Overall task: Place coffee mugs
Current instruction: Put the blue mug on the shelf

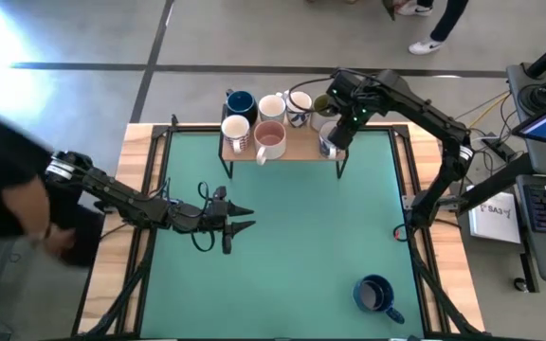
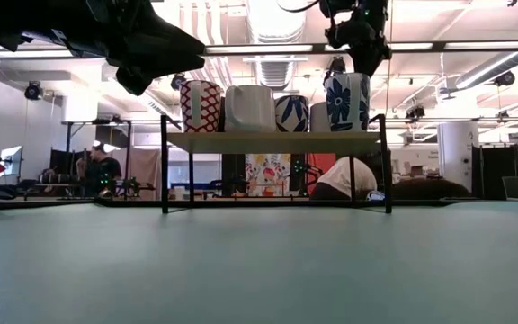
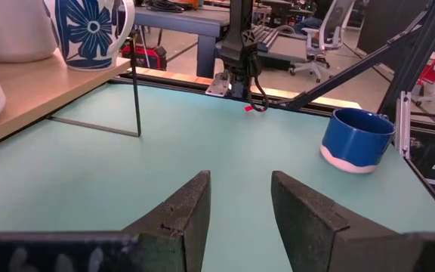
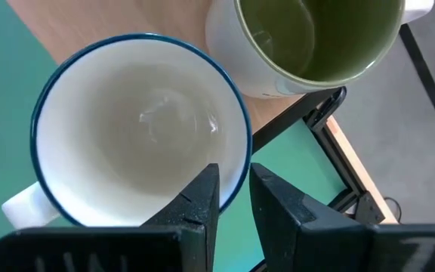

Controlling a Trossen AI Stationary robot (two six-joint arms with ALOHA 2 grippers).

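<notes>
A wooden shelf [image 1: 297, 152] stands at the table's far edge with several coffee mugs on it. At its right end a white mug with a blue rim and blue flowers [image 4: 138, 128] [image 2: 344, 101] stands upright beside an olive-green-inside mug [image 4: 316, 38]. My right gripper [image 4: 234, 177] hangs over it, pointing steeply down, narrowly open, one finger inside the rim and one outside. A dark blue mug [image 1: 375, 294] stands alone near the table's near right corner. My left gripper [image 1: 245, 218] hovers open over the table's left middle, holding nothing. My right gripper's fingers straddle the white mug's rim [image 4: 240, 162] from above, at the side away from its handle. Green table shows between the rim and the outer finger [image 4: 285, 211]. Whether the inner finger [image 4: 195, 204] touches the wall I cannot tell. The mug stands upright on the shelf.
The shelf stands on thin black wire legs [image 2: 163, 162], with open room beneath it. A broad stretch of green mat [image 1: 311, 227] lies between the shelf and the blue mug. A person in dark clothing [image 1: 8, 180] stands by the table's left edge.
</notes>
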